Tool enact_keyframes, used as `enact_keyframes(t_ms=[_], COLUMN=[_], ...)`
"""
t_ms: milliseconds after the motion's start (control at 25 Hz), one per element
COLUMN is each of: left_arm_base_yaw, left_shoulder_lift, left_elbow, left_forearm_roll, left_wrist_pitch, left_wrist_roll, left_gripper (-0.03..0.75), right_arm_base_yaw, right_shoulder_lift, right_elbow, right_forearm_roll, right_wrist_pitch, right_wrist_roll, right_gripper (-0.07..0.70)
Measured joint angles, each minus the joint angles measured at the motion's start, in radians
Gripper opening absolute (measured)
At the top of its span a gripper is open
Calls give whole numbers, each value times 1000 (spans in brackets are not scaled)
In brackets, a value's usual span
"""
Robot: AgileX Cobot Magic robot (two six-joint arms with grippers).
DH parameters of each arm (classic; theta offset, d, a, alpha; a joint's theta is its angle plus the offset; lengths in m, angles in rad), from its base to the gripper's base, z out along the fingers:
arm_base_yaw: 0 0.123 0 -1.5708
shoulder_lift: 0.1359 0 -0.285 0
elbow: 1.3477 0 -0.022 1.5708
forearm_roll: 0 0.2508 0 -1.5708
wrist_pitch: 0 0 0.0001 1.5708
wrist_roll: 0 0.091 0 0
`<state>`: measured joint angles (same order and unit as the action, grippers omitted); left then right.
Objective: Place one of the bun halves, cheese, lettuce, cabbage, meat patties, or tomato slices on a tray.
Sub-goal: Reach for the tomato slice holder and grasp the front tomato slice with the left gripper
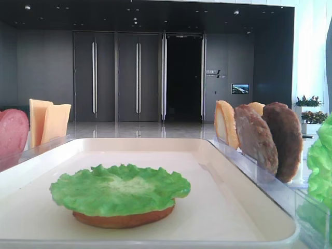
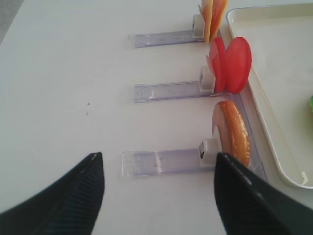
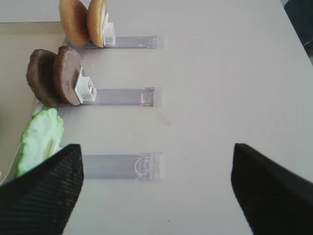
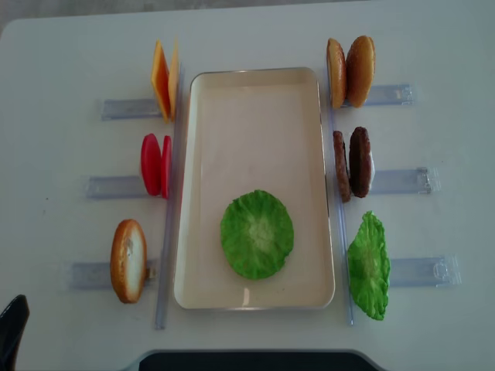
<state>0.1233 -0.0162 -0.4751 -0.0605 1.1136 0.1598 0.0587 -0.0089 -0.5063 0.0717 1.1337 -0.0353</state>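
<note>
Hanging at the near edge over bare table [image 4: 255,35]: left gripper [image 2: 156,196], fingers [image 2: 63,200] spread wide and released, grasping nothing; right gripper [image 3: 156,191], fingers [image 3: 44,196] likewise parted wide, nothing between them.

Lying nearest on the tray [image 4: 255,297]: lettuce leaf [image 4: 257,234] spread flat on top of a bun half [image 1: 124,219], orange crust peeking out beneath the green in the low front view. Taking up the near half of the tray, the far half bare.

Standing on edge in clear holders [image 2: 161,162] along the left of the tray, near to far: a single bun half [image 4: 128,260], two tomato slices [image 4: 156,165], then cheese slices [image 4: 163,79]. Sitting just beside the tray rim, not touching it as far as visible.

Standing on the right side, near to far: a second lettuce leaf [image 4: 368,265] leaning in its holder, two meat patties [image 4: 353,163] upright close together, and two bun halves [image 4: 351,71] at the far end.

Showing beyond the table in the low front view: dark wall with tall doors [image 1: 116,78], one doorway [image 1: 184,78] open and unlit.
</note>
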Motion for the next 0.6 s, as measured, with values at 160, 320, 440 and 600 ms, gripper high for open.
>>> enact_keyframes(t_ms=[160, 320, 440, 600], left_arm_base_yaw=[0, 0, 0, 0], left_shoulder_lift=[0, 0, 0, 0], left_elbow=[0, 0, 0, 0], left_forearm_roll=[0, 0, 0, 0], left_wrist_pitch=[0, 0, 0, 0], left_wrist_roll=[0, 0, 0, 0], left_gripper=[534, 529, 489, 435], right_arm_base_yaw=[0, 0, 0, 0], right_shoulder_lift=[0, 0, 0, 0], right_elbow=[0, 0, 0, 0], right_forearm_roll=[0, 0, 0, 0], right_wrist_pitch=[0, 0, 0, 0], right_wrist_roll=[0, 0, 0, 0], right_gripper=[584, 584, 584, 584])
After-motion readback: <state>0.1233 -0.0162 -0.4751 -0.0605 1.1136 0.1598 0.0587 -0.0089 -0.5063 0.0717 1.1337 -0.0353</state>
